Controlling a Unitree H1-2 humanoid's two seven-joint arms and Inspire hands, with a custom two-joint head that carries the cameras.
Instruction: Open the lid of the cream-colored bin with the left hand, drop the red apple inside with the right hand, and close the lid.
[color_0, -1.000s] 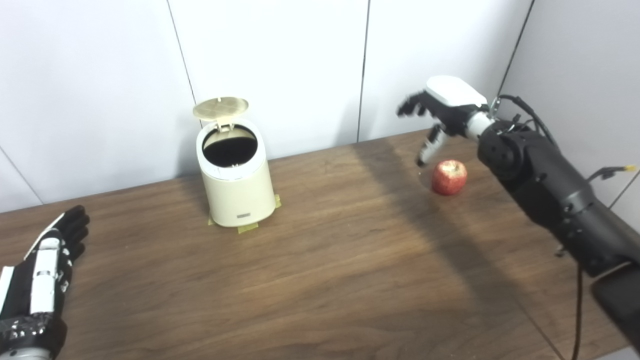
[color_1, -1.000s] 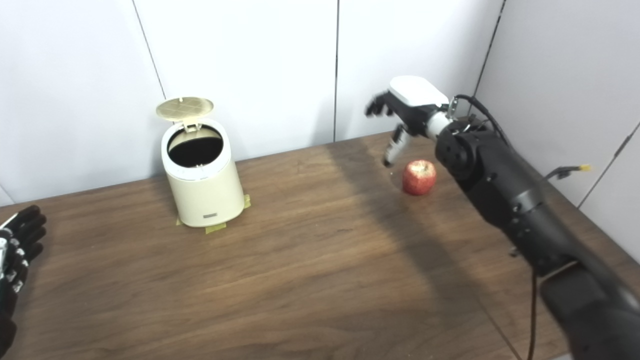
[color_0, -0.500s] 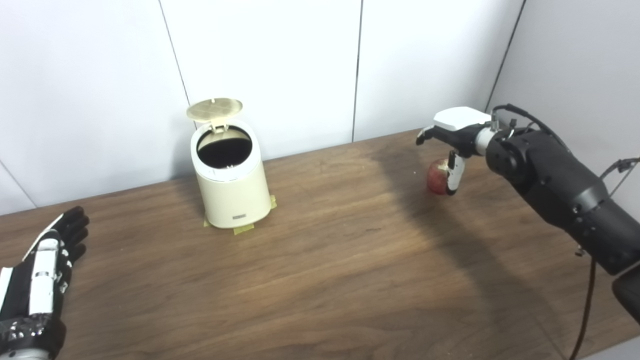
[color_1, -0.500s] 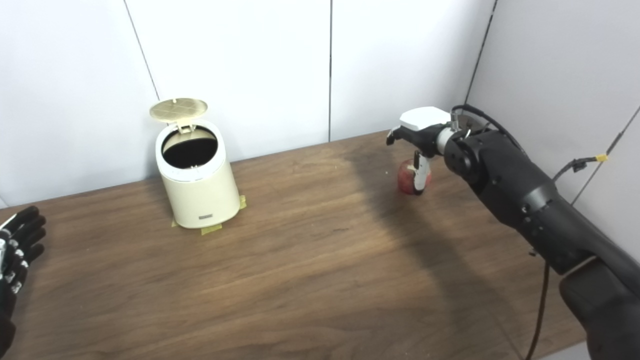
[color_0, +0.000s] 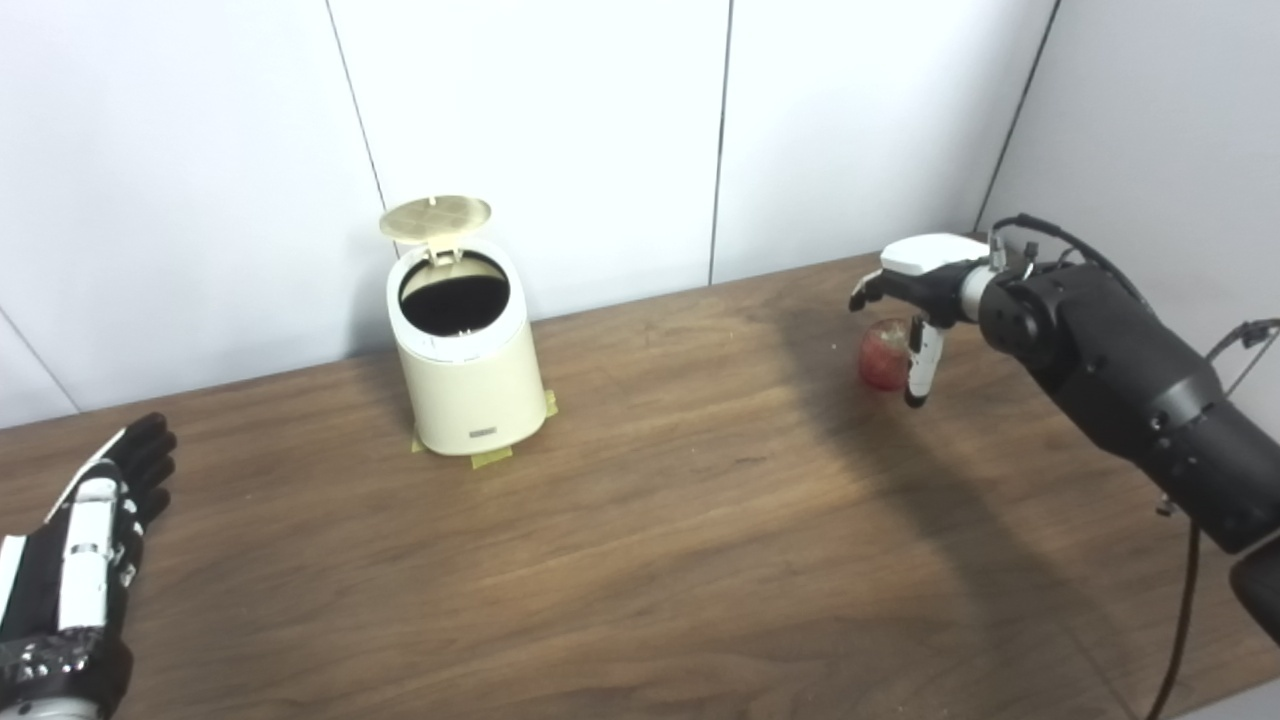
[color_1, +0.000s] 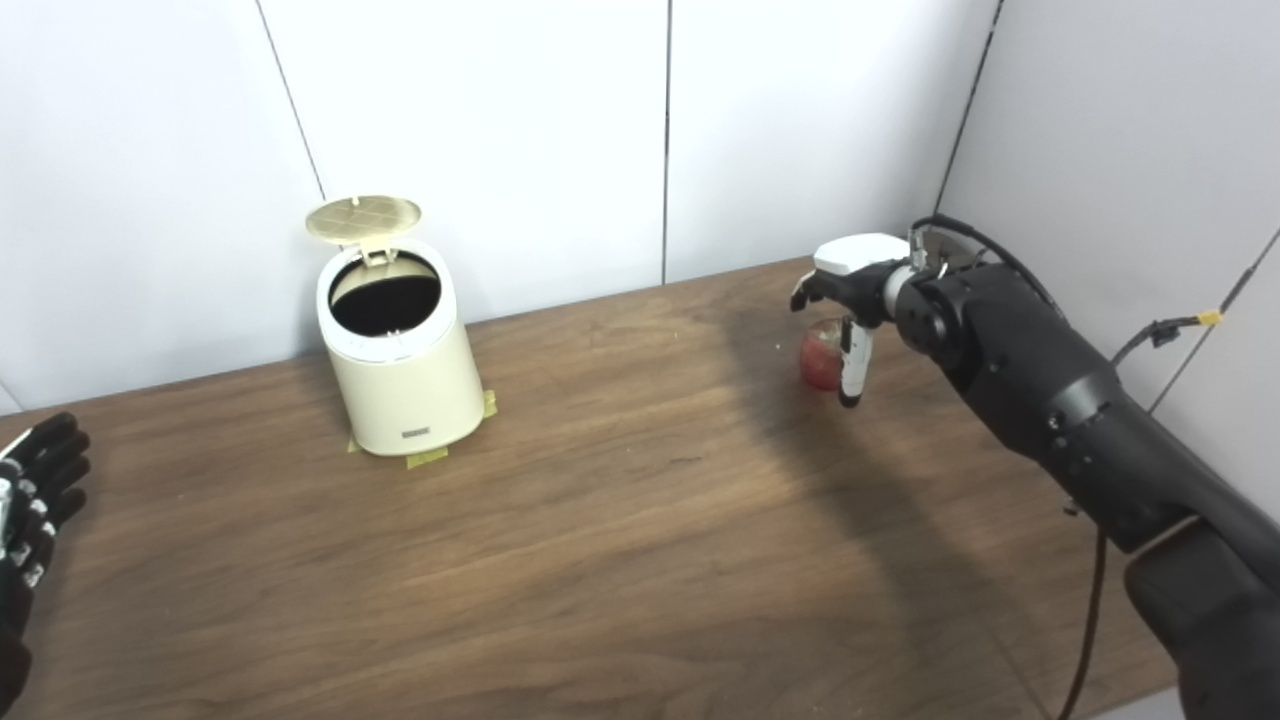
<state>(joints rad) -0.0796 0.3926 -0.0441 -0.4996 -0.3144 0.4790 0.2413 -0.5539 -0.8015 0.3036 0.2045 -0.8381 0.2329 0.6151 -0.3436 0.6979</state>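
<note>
Left hand (color_0: 75, 560) near left, held above table (color_0: 640, 560), fingers spread, empty. Bin (color_0: 466, 365) far left-centre, lid (color_0: 435, 216) up. Apple (color_0: 882, 354) far right: rigid, smooth, rolls; take around widest part. Right hand (color_0: 910, 310) cupped over apple, part open.

The right hand (color_0: 915, 300) is covering the right side of the apple (color_0: 882, 355); whether the fingers are touching it cannot be told. The bin (color_0: 465, 370) interior is showing only black, so its contents are hidden. The left hand (color_1: 25, 500) is being cut off by the picture's edge.
</note>
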